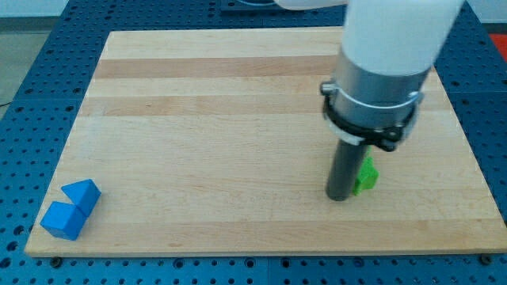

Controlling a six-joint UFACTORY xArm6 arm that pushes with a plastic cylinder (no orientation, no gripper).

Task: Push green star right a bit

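A green star lies on the wooden board at the view's lower right; the rod hides its left part. My tip rests on the board at the star's left side, touching or nearly touching it. The arm's grey and white body hangs above, covering the board behind it.
Two blue blocks sit together at the board's lower left corner: a blue triangular block and a blue cube touching it. The board's right edge is well away to the star's right. A blue pegboard table surrounds the board.
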